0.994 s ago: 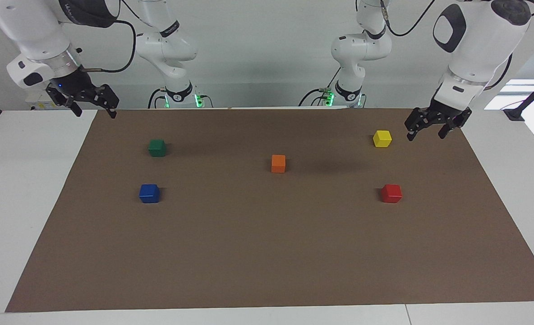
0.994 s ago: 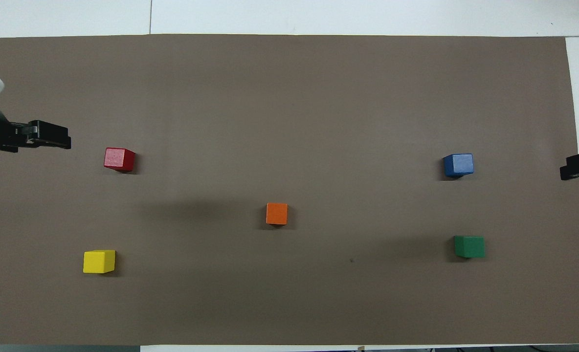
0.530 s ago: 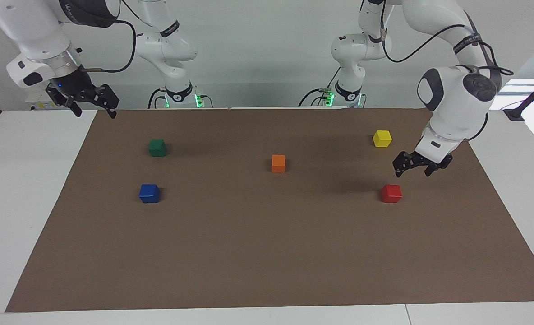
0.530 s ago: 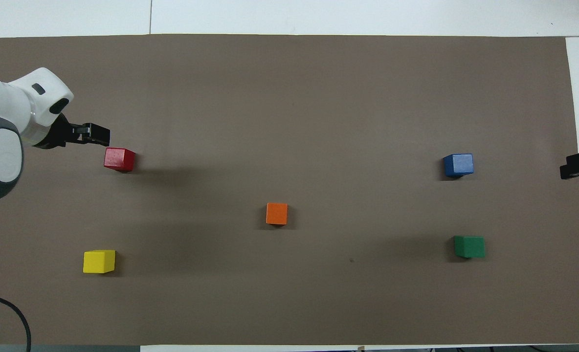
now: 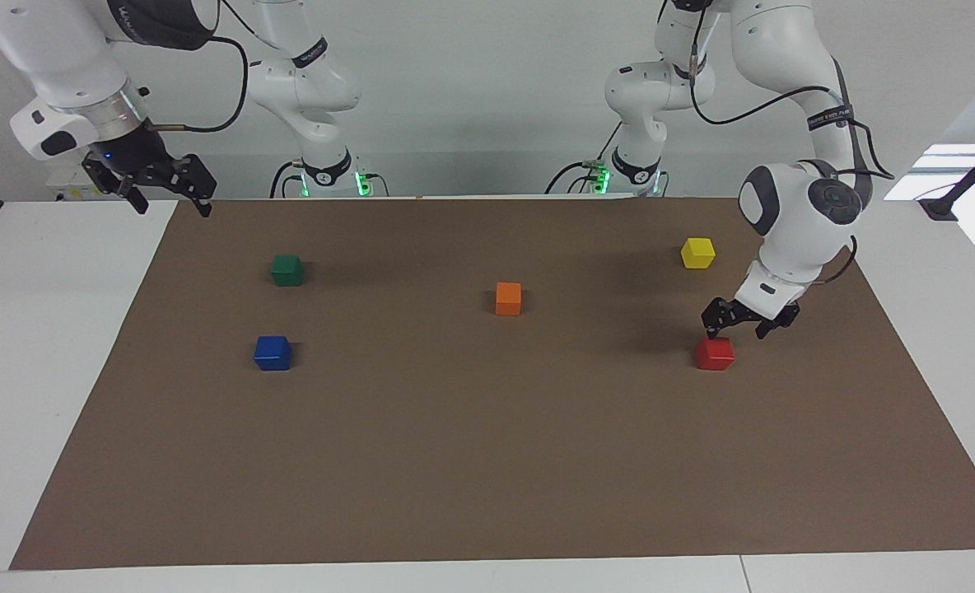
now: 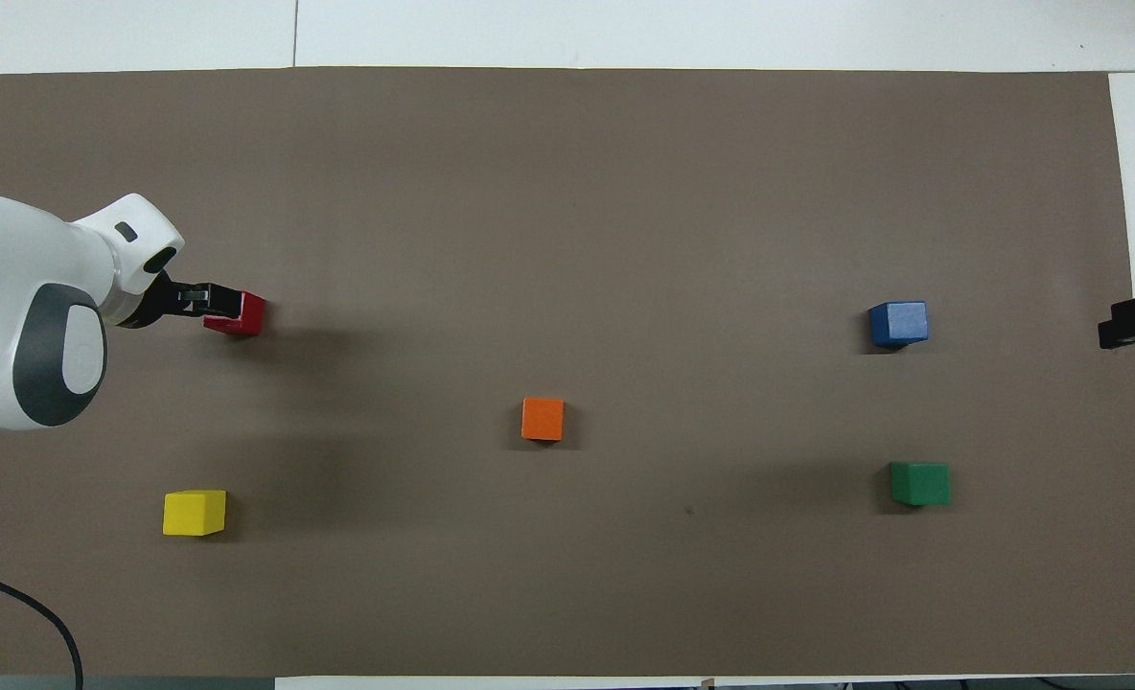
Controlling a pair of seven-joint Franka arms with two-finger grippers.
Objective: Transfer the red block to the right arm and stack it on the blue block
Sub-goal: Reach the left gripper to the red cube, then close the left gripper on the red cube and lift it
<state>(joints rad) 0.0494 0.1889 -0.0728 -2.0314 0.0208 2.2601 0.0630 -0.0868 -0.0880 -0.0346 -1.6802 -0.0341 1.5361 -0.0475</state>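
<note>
Red block: one small bright red cube, resting flat on the brown mat that covers the bench, toward the left arm's end and roughly midway between the mat's robot-side edge and its outer edge. Left gripper: black, on a white arm, poised just above the red block and slightly toward the robot-side edge of it; fingers spread apart and holding nothing, with the block not yet between them; in the overhead view the gripper covers part of the cube's top. Right arm: white, waiting. Right gripper: black, raised over the mat's corner at the right arm's end on the robot side; fingers spread apart, empty. Blue block: one deep blue cube, flat on the mat toward the right arm's end, about as far from the robots as the red block and well apart from it. Green block: one dark green cube, near the blue block and nearer to the robots. Orange block: one cube near the middle of the mat, between the two ends. Yellow block: one cube toward the left arm's end, nearer to the robots than the red block. All five cubes stand apart, none stacked.
</note>
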